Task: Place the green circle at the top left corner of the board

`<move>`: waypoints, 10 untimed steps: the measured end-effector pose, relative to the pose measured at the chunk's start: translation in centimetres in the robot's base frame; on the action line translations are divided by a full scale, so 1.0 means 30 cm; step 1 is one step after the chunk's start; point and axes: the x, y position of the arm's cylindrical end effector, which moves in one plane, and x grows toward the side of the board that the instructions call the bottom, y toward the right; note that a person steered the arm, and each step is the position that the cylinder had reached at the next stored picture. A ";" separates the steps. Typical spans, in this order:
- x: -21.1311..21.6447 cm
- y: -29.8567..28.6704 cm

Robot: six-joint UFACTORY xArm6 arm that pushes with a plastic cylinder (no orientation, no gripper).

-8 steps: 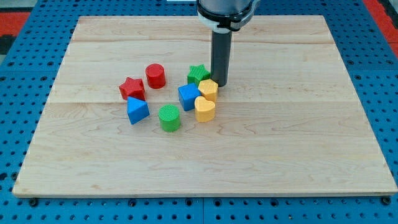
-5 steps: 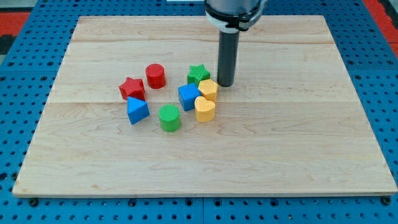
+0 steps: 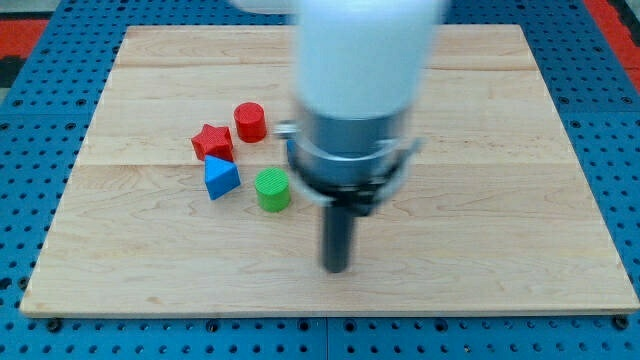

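My tip point(image 3: 337, 268) down near bench point(image 3: 500, 120) bottom edge, below and right of green circle point(image 3: 272, 189); touching nothing. No end effector, just rod.

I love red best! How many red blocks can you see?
2. The red star sits left of centre, and the red cylinder is just up and right of it. The arm covers some blocks, so another could be hidden.

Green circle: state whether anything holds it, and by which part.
Nothing holds the green circle. My tip is down-right of it, apart, touching no block.
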 end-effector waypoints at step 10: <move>-0.672 -0.348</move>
